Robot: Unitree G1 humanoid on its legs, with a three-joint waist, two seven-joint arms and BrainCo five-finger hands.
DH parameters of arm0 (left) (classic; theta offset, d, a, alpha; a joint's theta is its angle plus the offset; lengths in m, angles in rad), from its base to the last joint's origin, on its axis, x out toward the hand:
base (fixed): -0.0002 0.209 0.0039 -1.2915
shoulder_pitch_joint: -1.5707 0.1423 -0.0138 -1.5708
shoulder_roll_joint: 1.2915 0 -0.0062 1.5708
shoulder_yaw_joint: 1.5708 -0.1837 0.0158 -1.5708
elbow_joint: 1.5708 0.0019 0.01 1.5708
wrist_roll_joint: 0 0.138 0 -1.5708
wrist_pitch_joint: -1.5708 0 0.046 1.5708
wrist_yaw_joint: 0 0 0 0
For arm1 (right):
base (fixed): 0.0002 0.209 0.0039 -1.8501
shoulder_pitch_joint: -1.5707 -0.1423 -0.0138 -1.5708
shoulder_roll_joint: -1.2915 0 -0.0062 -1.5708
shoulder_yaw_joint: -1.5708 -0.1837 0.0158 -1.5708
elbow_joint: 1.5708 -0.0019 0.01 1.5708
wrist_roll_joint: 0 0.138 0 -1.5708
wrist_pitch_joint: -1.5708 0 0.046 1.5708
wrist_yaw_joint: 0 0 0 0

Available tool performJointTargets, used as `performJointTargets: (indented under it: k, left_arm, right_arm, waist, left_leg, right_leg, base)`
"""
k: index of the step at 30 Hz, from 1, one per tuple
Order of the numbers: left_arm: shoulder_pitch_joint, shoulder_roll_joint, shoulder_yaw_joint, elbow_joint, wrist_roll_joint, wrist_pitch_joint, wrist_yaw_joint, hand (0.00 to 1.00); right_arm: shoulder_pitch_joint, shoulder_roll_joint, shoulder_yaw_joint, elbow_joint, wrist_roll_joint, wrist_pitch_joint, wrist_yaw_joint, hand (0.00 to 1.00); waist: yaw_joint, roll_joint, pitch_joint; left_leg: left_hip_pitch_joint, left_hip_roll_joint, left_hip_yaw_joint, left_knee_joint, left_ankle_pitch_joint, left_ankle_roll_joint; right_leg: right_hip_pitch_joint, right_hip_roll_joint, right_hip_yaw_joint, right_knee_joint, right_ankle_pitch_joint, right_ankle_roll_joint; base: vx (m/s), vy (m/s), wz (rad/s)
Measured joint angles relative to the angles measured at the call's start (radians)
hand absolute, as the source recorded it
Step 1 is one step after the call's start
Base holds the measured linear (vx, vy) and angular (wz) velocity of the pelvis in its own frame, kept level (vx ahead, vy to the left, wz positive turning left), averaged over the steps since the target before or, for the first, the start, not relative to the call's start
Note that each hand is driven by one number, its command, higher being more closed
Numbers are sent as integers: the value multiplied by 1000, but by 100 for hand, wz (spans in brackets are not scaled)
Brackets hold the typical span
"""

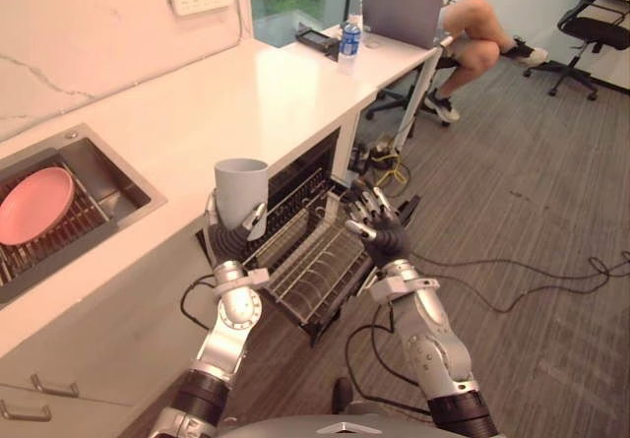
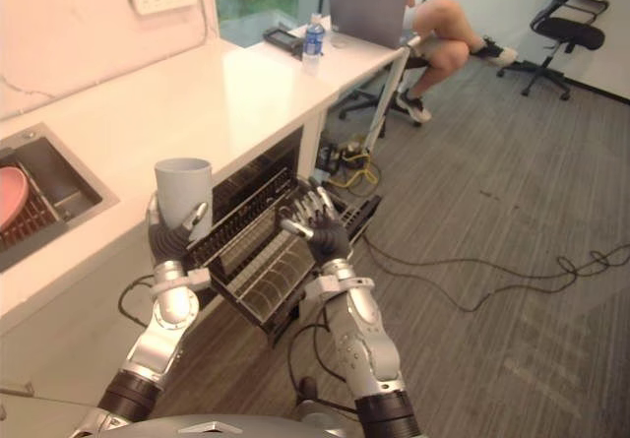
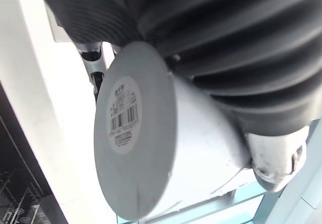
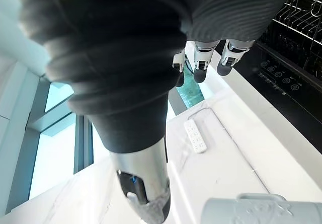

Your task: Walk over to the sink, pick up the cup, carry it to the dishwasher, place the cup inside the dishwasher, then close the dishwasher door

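A plain grey cup (image 1: 241,192) stands upright above the counter's front edge, and my left hand (image 1: 232,238) is shut on its lower half. The left wrist view shows the cup's base (image 3: 132,126) with a barcode label, a finger (image 3: 275,159) against its side. The dishwasher (image 1: 325,325) is open below the counter, its wire rack (image 1: 305,261) pulled out to the cup's right. My right hand (image 1: 378,229) hovers open at the rack's right edge, holding nothing. Its fingers (image 4: 200,59) look straight in the right wrist view, with the cup (image 4: 261,211) beyond.
The sink (image 1: 113,177) at left holds a pink plate (image 1: 34,205) on a rack. A white counter (image 1: 246,93) runs back to a desk with a water bottle (image 1: 349,36) and a seated person (image 1: 463,25) with a laptop. An office chair (image 1: 591,25) and floor cables (image 1: 512,276) lie right.
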Motion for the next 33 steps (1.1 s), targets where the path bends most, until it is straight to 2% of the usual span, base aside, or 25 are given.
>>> performJointTargets:
  k: [9,18,23,28,33]
  left_arm:
    - [-59,-22,-56,12,82,3,86,100]
    - [-85,-21,-61,49,196,18,155,100]
    - [-114,-14,-82,85,313,18,201,100]
    - [-118,-14,-115,87,333,15,219,100]
    - [-128,-14,-152,120,349,11,225,100]
  right_arm:
    - [-83,1,44,-38,25,-5,-44,0]
    - [-132,12,76,-38,67,-2,-76,0]
    - [-169,13,115,-37,104,39,-98,0]
    - [-193,18,155,-34,123,73,-123,0]
    - [-210,18,178,-28,121,108,-181,0]
  waist:
    - [-5,11,-16]
    - [-4,12,-17]
    - [-4,14,-18]
    - [-5,20,-21]
    - [-1,26,-35]
  left_leg:
    - [-11,-3,-4,-1,13,0]
    - [-7,-6,-4,-1,18,3]
    - [-1,-7,-5,-8,21,6]
    - [1,-10,-12,-19,31,5]
    - [-3,-11,-27,-19,37,5]
  right_leg:
    - [-12,0,-2,6,12,-8]
    - [-8,-3,-1,6,14,-8]
    - [-2,-4,0,3,11,-5]
    - [0,-6,-5,4,10,-5]
    - [3,-8,-13,6,11,-8]
  base:
    - [0,0,0]
    - [0,0,0]
    - [0,0,0]
    - [4,-4,3]
    - [16,-6,9]
